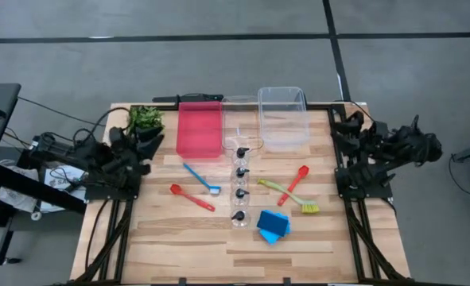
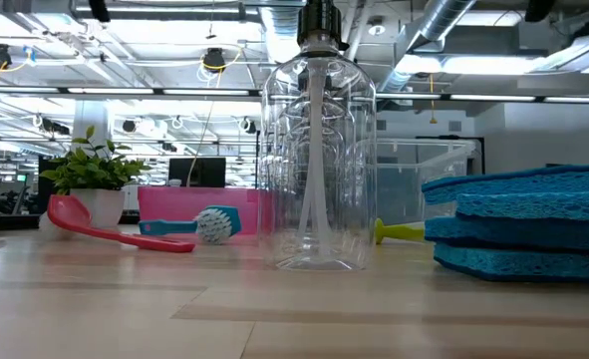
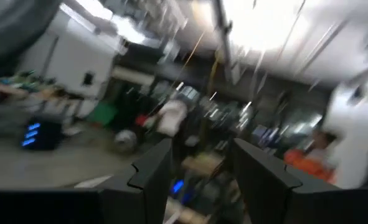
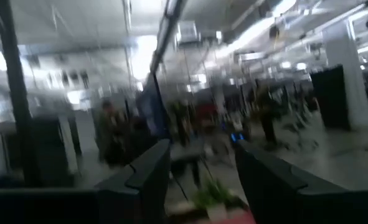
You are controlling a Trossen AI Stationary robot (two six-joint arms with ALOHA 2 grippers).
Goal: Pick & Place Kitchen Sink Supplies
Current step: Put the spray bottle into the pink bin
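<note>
We see the kitchen sink supplies laid out across the middle of a wooden table (image 1: 187, 246), none of them yet in a bin. Four small clear bottles (image 1: 239, 185) with black caps stand in a line running from the far side of the table toward the near edge. To their left lie a blue brush (image 1: 201, 179) and a red spoon (image 1: 192, 197), both slanting. To their right, a red utensil (image 1: 294, 183) and a yellow-green brush (image 1: 289, 196) cross each other, and stacked blue sponges (image 1: 273, 226) sit near the closest bottle. Beyond the supplies, at the far edge, a red bin (image 1: 199, 129) and a clear bin (image 1: 283, 117) stand near each other, and both look empty. A leafy plant (image 1: 145, 119) sits at the far left corner. The left gripper (image 3: 196, 180) is folded back at the table's left edge, the right gripper (image 4: 199, 180) at the right edge, both well apart from everything. Each has its fingers parted with nothing between them. We judge the left arm nearer the blue brush and red spoon, the right arm nearer the crossed utensils and sponges.
</note>
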